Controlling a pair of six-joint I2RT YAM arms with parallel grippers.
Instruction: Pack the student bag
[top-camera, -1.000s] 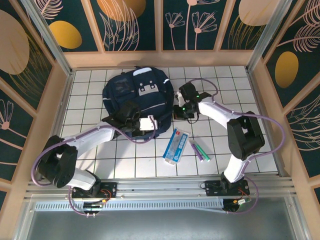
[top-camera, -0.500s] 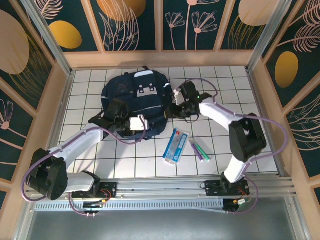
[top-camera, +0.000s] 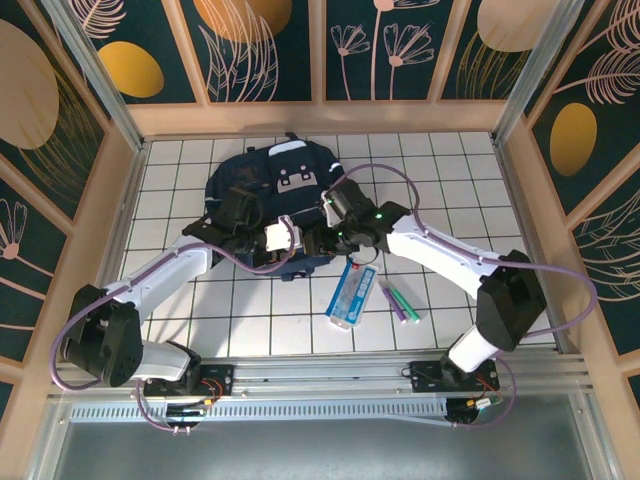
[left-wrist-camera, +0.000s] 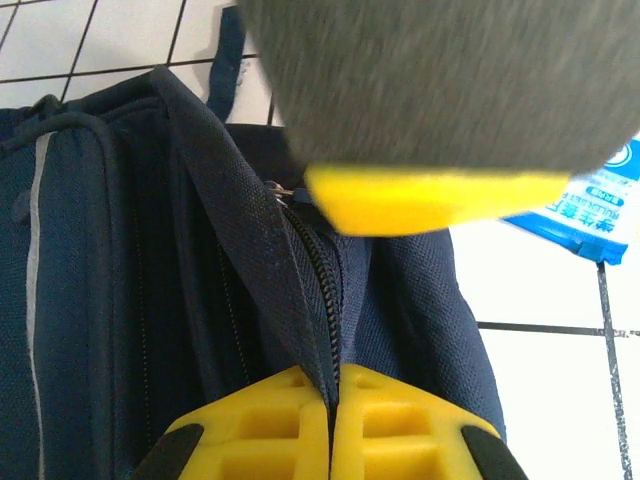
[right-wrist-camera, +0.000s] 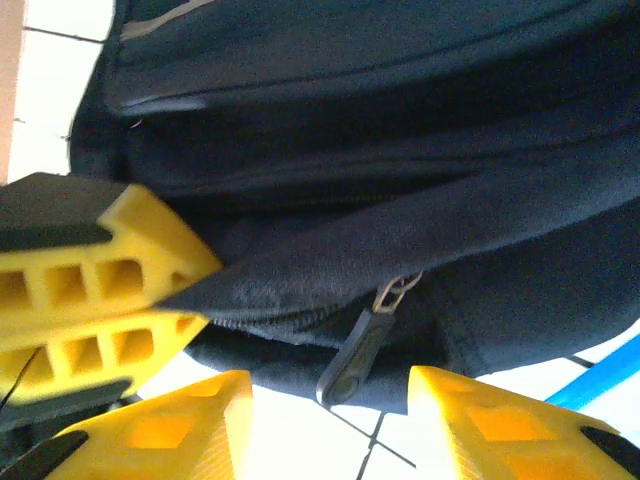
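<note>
The student bag (top-camera: 262, 182), navy blue with a light grey flap, lies at the back of the white tiled table (top-camera: 450, 180). My left gripper (top-camera: 296, 242) is shut on the fabric beside the bag's zip; in the left wrist view the zip teeth (left-wrist-camera: 322, 290) run straight into the closed left gripper (left-wrist-camera: 335, 388). My right gripper (top-camera: 320, 236) is right next to it at the bag's near edge. In the right wrist view the right gripper (right-wrist-camera: 335, 425) is open, and the dark zip pull (right-wrist-camera: 358, 358) hangs between its fingers (right-wrist-camera: 190, 420), untouched. The bag (right-wrist-camera: 400, 130) lies behind it.
A blue and white packet (top-camera: 352, 292) lies on the tiles just in front of the bag, with a green and a purple pen (top-camera: 400, 300) to its right. The packet's corner (left-wrist-camera: 612, 200) shows in the left wrist view. Wooden walls enclose the table.
My right gripper has opened and swung left from the bag's right side to its near edge. The left gripper stayed shut on the bag's edge, shifting it a little.
</note>
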